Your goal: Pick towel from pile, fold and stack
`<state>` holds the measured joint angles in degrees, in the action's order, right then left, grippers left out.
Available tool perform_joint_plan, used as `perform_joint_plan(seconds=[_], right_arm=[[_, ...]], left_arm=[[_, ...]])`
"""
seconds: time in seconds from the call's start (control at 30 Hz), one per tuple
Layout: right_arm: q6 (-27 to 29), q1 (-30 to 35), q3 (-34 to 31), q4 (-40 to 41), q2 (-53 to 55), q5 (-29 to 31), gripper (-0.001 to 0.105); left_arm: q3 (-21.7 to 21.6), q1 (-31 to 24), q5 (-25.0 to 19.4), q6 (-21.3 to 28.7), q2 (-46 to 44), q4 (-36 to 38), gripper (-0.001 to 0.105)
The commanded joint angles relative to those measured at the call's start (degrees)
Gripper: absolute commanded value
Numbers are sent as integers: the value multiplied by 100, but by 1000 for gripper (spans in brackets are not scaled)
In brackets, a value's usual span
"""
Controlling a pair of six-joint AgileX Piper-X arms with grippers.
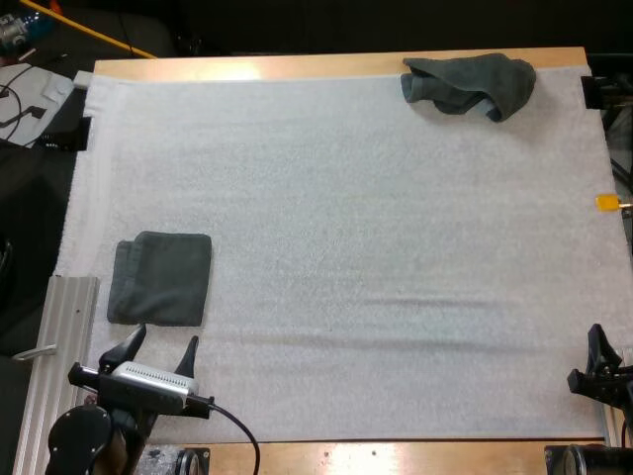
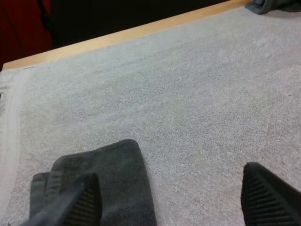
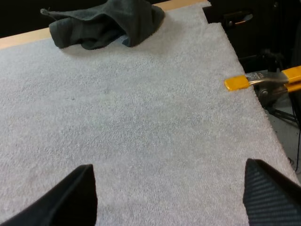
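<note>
Hovering at the lower left of the high view, my left gripper [image 1: 161,348] has its two black fingers spread wide and pinches nothing. In the left wrist view the same gripper [image 2: 171,200] shows one finger [image 2: 77,205] over the near edge of the folded dark grey-green towel [image 2: 110,179], and the other over bare mat; whether that finger touches the cloth I cannot tell.

In the high view the folded dark grey-green towel [image 1: 161,279] lies flat as a neat rectangle at the left of the frame, just beyond the left fingertips and near the left border of the white terry mat [image 1: 346,247]. A ribbed metal rail [image 1: 64,336] runs along the mat's edge beside it, in the lower left.

My right gripper [image 1: 601,362] sits at the lower right edge of the frame. The right wrist view shows this gripper [image 3: 169,197] with its fingers standing well apart over bare mat, clear of any cloth.

Well apart from both grippers, the crumpled dark grey-green towel [image 1: 470,84] lies bunched at the upper right of the frame, at the mat's far edge and partly on the wooden table [image 1: 297,67]. The right wrist view shows this heap [image 3: 108,23] on the same far edge.
</note>
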<state>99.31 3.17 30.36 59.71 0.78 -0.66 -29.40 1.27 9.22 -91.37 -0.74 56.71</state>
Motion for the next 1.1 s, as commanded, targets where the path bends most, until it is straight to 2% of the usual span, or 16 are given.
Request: perform_joint_plan(seconds=[0.0,0.87,1.07], right_arm=[[27,7,24,-36,223,-7,64],[16,8,31,-32,218,8,64],[7,16,251,14,147,-34,64]], left_arm=[[-25,-2,-2,-38,-804,-94,61],[-27,11,-13,-62,-776,-103,61],[-199,39,56,-155,-630,-114,61]])
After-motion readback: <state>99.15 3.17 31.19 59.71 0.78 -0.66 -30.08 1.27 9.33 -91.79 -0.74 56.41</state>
